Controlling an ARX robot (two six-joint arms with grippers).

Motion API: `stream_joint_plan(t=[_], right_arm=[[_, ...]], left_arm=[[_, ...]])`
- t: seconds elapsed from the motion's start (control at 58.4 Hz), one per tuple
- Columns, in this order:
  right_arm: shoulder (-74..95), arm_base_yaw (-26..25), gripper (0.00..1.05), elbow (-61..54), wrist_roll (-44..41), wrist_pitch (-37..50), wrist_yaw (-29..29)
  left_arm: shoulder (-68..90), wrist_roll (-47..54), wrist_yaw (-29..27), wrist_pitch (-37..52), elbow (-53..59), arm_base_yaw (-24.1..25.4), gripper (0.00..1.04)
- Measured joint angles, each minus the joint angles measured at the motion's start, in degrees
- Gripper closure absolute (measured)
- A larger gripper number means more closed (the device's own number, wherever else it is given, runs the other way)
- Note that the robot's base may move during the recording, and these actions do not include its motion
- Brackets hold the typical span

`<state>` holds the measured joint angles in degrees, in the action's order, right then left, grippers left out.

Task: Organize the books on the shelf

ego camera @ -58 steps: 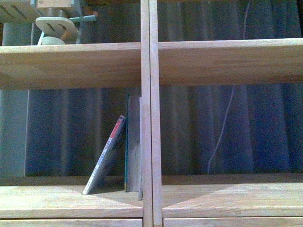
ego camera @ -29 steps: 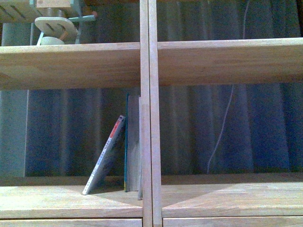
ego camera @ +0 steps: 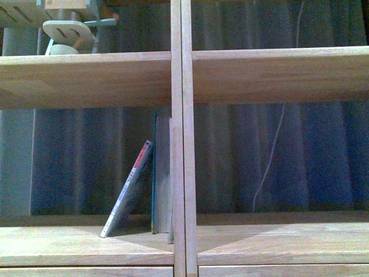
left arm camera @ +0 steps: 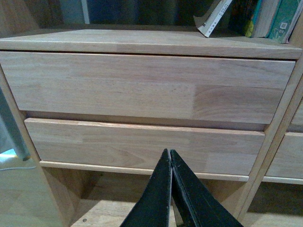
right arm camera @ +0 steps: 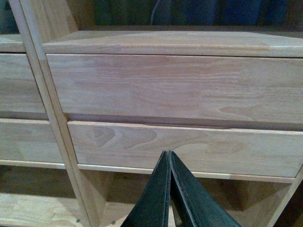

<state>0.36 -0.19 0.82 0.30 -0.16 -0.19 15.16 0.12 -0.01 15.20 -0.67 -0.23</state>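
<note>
Standing on the upper left board of the shelf (ego camera: 86, 78): a pale wooden toy (ego camera: 68, 29), only partly in view. Below, in the left compartment, leaning to the right: the thin pale book (ego camera: 128, 190), its top edge resting against the upright thicker book (ego camera: 161, 176), its foot well out on the board. Running down the thin book's spine: red marks and small print, too small to read. Showing a teal edge, and pressing against another book by the central double upright (ego camera: 183, 138): the thicker book. Hanging behind the right compartment, before a dark blue curtain (ego camera: 323, 156): a thin white cable (ego camera: 271, 156).

Hovering low before two plain drawer fronts (left arm camera: 142, 118): the left gripper (left arm camera: 170, 156), fingers pressed together, pinching nothing. Sitting above it and farther right, over the drawers: three books. Pointing at the other drawer pair (right arm camera: 180, 118), right of the double upright: the right gripper (right arm camera: 169, 157), also closed and empty, well below the books' board.
</note>
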Motion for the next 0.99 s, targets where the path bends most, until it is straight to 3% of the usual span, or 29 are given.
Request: stream_joint_plan(t=[0.342,0.411,0.684,0.992], right_arm=[[-0.04,0.00,1.02,0.00,0.00,0.00,0.00],[-0.04,0.00,1.02,0.00,0.00,0.00,0.02],[-0.04,0.00,1.01,0.00,-0.13,0.00,0.02],[-0.04,0.00,0.47,0.00,-0.11,0.00,0.00]], left_arm=[[-5.31,0.00,0.00,-5.33,0.00,0.00,1.02],[-12.70,0.00,-0.04,-14.19,-0.02,0.00,1.02],[-14.80,-0.02,-0.04,-15.02,-0.02,0.00,1.02],[-14.80,-0.02,-0.02,-15.08,-0.02,0.00,0.47]])
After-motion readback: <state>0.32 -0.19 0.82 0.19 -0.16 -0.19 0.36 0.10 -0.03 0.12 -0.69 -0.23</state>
